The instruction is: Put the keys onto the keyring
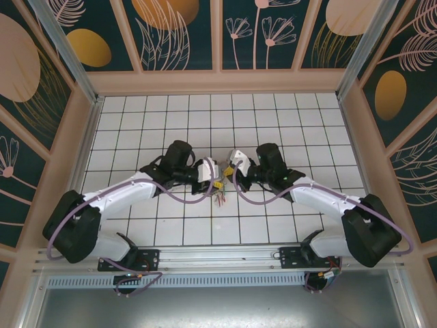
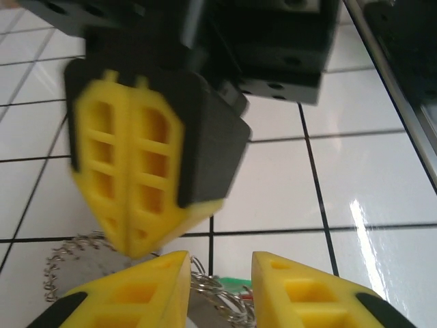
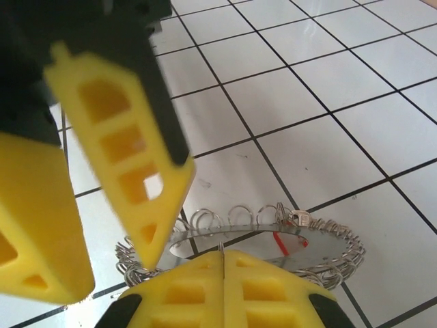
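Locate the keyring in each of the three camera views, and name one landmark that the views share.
Top external: the keyring lies at the centre, mostly hidden where the left gripper and right gripper meet.
Left wrist: keyring at bottom edge, wire loops between and left of that camera's yellow fingers.
Right wrist: keyring at lower centre, just above that camera's shut fingers.
Shared landmark: the white tiled floor with dark grout lines.

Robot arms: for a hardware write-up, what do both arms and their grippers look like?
Both the left arm and right arm have white links between bulky black joints, each trailed by a looping purple cable. The left gripper and right gripper have yellow, wedge-shaped, lattice-cut fingers on black mounts.
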Available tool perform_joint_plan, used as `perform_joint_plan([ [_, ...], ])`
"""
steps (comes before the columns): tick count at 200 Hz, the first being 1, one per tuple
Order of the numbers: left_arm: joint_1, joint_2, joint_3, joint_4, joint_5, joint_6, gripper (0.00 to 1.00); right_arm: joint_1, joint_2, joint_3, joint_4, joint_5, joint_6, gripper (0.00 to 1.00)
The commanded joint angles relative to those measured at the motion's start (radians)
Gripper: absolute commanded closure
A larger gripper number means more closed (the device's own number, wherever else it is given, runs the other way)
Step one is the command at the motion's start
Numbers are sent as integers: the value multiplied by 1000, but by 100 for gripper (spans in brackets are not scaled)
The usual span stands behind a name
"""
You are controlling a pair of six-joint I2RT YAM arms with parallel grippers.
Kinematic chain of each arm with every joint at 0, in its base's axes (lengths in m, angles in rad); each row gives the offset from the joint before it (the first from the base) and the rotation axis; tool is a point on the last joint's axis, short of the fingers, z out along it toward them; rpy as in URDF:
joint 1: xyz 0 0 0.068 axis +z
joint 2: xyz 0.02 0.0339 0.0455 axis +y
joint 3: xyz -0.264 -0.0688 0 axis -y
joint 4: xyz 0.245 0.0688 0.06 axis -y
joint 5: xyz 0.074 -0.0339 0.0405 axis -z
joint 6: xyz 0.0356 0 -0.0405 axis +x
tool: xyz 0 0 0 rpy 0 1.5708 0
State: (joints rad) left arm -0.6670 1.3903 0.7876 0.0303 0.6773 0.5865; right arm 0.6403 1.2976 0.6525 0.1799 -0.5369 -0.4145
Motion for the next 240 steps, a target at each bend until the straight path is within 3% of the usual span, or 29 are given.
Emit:
perform_joint_plan([
  [1, 28, -43, -41, 143, -18, -158, 69, -6, -43, -11, 33, -57, -70, 100],
  [55, 101, 15, -9, 178, 148, -200, 66, -12, -64, -17, 4, -76, -181, 100],
  [94, 104, 82, 51, 79, 243, -88, 64, -33, -60, -11, 10, -106, -193, 100],
  [161, 105, 134, 69, 75, 199, -45, 63, -39, -58, 4, 6, -138, -194, 100],
  [240, 103, 171, 93, 40, 228, -23, 64, -39, -47, 5, 36, -144, -152, 100],
])
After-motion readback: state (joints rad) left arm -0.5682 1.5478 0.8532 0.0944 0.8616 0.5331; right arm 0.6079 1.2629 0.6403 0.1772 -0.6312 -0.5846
